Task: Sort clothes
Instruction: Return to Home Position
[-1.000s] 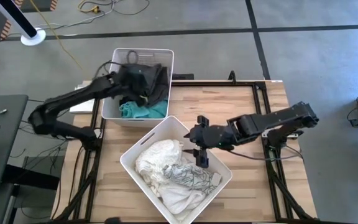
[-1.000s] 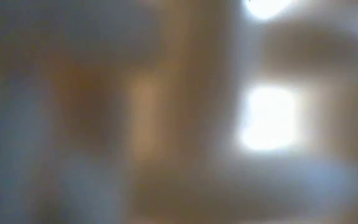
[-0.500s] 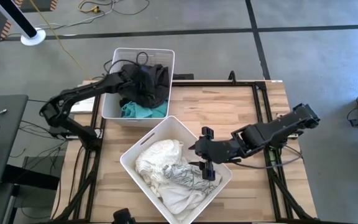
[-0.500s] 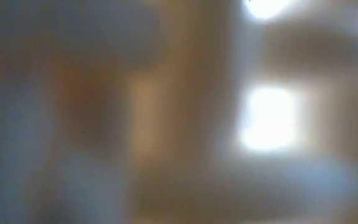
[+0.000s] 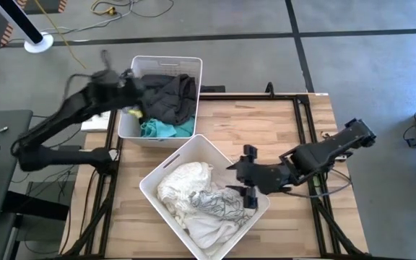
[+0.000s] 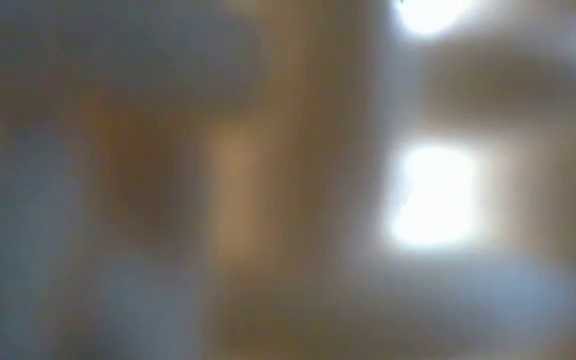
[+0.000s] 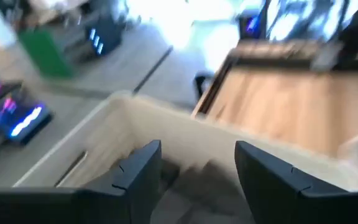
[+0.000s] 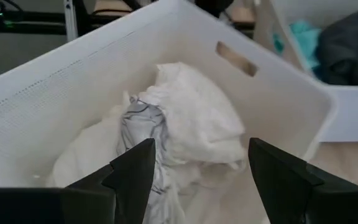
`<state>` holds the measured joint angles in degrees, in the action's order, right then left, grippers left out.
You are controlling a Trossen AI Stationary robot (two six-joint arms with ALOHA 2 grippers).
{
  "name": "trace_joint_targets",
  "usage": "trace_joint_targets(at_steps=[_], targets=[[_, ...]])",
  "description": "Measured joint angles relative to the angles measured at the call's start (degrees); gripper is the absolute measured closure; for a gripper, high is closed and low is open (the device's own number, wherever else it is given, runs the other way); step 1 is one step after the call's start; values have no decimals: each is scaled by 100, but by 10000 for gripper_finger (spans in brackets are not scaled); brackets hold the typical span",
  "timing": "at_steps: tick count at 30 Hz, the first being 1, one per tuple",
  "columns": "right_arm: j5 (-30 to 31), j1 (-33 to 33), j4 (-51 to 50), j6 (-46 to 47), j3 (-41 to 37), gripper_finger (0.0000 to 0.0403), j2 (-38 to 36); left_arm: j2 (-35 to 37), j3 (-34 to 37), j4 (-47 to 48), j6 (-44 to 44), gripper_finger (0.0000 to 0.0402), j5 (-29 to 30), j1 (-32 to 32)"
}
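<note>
Two white rectangular plastic bins are seen; limp dark grey clothes (image 5: 168, 97) and one teal piece (image 5: 163, 128) are heaped in the far bin (image 5: 193, 61); crumpled white cloth (image 5: 183, 188) and one grey-white patterned piece (image 5: 219, 206) are held in the near bin (image 5: 172, 159); the left gripper (image 7: 197, 163), by the far bin's left edge, and the right gripper (image 5: 245, 175), at the near bin's right rim, are partly open, nothing gripped.

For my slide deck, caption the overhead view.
Dark clothes in top bin, white clothes in bottom bin; left end effector and right end effector open.
</note>
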<state>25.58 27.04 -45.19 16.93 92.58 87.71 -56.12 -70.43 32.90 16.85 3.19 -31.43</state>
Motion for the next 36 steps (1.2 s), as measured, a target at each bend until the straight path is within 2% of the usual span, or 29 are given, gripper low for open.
trace_joint_targets(at_steps=[7, 12, 15, 19, 27, 36], targets=[[637, 543, -333, -370, 0, 133, -612, 1405, 0, 261, -653, 203, -803, 674], [1275, 1074, -843, -195, -74, 133, -1093, 2139, 29, 871, -1011, 203, -1323, 1077], [1596, 1402, -928, -27, -333, 133, -1413, 2522, 125, 1410, -1127, 203, -1386, 1228], [1968, 1810, -905, 263, -822, 133, -1898, 3058, 373, 1798, -1268, 203, -1385, 1278], [2990, 2505, -481, 847, -2184, 133, -2963, 4225, 1264, 1765, -1670, 203, -1517, 1277], [3668, 2909, 370, 792, -3544, 133, -4133, 5408, 2589, 791, -2230, 203, -2070, 1273]])
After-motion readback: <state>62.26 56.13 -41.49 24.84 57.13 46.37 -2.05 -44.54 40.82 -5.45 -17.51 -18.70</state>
